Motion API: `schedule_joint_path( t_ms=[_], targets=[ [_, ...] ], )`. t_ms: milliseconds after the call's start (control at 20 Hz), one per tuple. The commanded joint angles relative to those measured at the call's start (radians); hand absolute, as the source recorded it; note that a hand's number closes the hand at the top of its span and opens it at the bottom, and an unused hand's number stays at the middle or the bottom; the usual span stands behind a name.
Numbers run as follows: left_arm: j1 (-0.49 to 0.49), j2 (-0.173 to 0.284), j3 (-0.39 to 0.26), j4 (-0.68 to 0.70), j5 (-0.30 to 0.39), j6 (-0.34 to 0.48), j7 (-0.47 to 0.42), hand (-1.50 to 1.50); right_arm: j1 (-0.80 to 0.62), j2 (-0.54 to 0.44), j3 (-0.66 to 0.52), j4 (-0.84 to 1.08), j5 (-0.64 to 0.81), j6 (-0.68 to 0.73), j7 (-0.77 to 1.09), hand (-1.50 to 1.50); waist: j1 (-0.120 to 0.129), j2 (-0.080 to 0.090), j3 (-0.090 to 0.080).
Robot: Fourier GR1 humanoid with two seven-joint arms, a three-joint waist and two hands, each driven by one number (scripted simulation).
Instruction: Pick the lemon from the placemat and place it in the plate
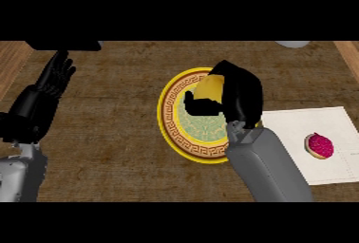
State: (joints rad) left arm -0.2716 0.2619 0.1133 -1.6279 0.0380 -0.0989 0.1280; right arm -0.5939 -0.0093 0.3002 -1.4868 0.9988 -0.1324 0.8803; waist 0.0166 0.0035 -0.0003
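Head view, looking steeply down on a brown, wood-grained counter top (112, 142) with lighter wooden strips at the far left and right edges. Right forearm (270, 163) enters from the lower edge, grey, angled up and slightly leftward; its black right hand (238, 92) hangs over the plate (172, 124), fingers arched over and curled down, thumb jutting left across the plate's centre. Between fingers and thumb sits the lemon (210, 85) (only a yellow patch shows, the rest hidden by the hand), so the hand is closed around the fruit. The lemon is above the plate's upper part; whether it touches the plate surface cannot be told. Plate is round with a yellow rim, a dark band carrying a Greek-key pattern, and a pale green patterned centre; its right side is covered by the hand and wrist. To the right, just beside the plate, lies a white placemat (308, 124), slightly skewed, its lower left overlapped by the forearm. On the placemat rests a small magenta, speckled fruit-like object (320, 145); exact kind unclear. Left hand (54, 71) shows at the left edge, fingers straight and pointing up, resting open, well apart from the plate.
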Motion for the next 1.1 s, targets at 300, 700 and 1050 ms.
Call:
schedule_joint_path(
  t_ms=[300,700,1050],
  targets=[
    [-0.053,-0.013,-0.009,0.036,-0.008,-0.003,0.028,0.0,-0.151,0.009,0.015,0.451,-0.164,-0.305,-0.04,1.5,0.004,0.002,0.001],
    [-0.049,-0.001,0.005,0.055,-0.004,-0.032,-0.025,0.0,-0.287,0.009,-0.008,0.744,-0.448,-0.494,-0.303,-1.5,0.025,0.009,0.001],
    [-0.041,-0.032,-0.023,0.021,-0.039,0.006,0.001,0.0,-0.325,0.009,-0.086,0.731,-0.553,-0.691,-0.46,-1.5,0.017,0.005,0.001]
  ],
)
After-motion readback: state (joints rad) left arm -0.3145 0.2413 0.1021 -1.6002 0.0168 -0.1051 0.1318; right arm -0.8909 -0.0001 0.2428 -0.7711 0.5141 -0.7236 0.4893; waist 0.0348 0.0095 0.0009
